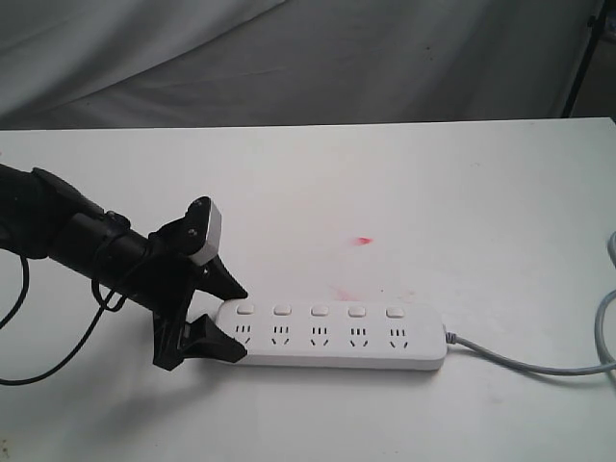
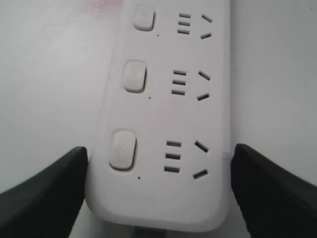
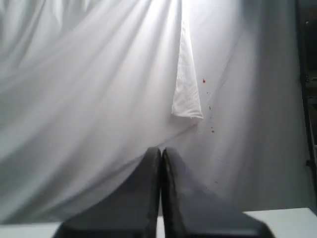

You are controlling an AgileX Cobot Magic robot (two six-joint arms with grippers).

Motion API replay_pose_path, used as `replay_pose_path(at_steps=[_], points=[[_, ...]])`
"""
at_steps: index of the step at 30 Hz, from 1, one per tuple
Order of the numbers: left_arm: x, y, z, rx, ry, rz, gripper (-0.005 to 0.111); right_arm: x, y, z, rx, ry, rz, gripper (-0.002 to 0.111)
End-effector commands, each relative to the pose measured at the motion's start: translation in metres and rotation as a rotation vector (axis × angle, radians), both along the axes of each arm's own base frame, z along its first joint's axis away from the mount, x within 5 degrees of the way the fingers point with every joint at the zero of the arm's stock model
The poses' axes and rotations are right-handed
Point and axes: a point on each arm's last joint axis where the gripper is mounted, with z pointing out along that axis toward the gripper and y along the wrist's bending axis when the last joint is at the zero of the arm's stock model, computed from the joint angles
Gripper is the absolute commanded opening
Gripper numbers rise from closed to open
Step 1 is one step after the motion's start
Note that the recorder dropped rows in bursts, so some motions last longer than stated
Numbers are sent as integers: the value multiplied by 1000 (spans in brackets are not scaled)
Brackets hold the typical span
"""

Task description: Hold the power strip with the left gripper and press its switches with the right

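My left gripper (image 1: 238, 323), the black two-finger claw on the cable-wrapped arm, is clamped across the left end of the long flat white plastic power strip (image 1: 337, 339), one finger against its far side and one against its near side. The strip lies flat toward the near side of the white table (image 1: 433, 192), its grey cord (image 1: 539, 366) trailing right. The right gripper (image 3: 161, 161), black fingers pressed together, faces the pale draped cloth (image 3: 74, 99) (nowhere near the work). I'd bring it over with tips closed and press straight down on each of the five small square white switches (image 1: 320, 311), so the strip doesn't pivot in the hold.
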Motion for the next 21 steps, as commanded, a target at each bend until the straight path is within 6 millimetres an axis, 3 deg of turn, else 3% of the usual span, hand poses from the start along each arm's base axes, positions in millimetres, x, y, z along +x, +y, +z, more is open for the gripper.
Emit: replay_pose_path(at_steps=[1,5,8,11,14,17,21], points=[[0,-2,-1,-3,1,7,44,-6,-5,10,225,-179,23,0],[0,-2,-1,-3,1,7,44,-4,-4,7,269,-142,49,0],[0,-2,-1,-3,1,7,44,-4,-1,16,224,-100,63,0],[0,-2,-1,-3,1,7,44,-13,2,51,221,-138,91,0],[0,-2,-1,-3,1,7,44,-4,1,81,240,-129,95,0],[0,-2,-1,-3,1,7,44,19,-1,123,196,-73,85,0],[0,-2,-1,-3,1,7,44,67,-4,167,181,104,83,0]])
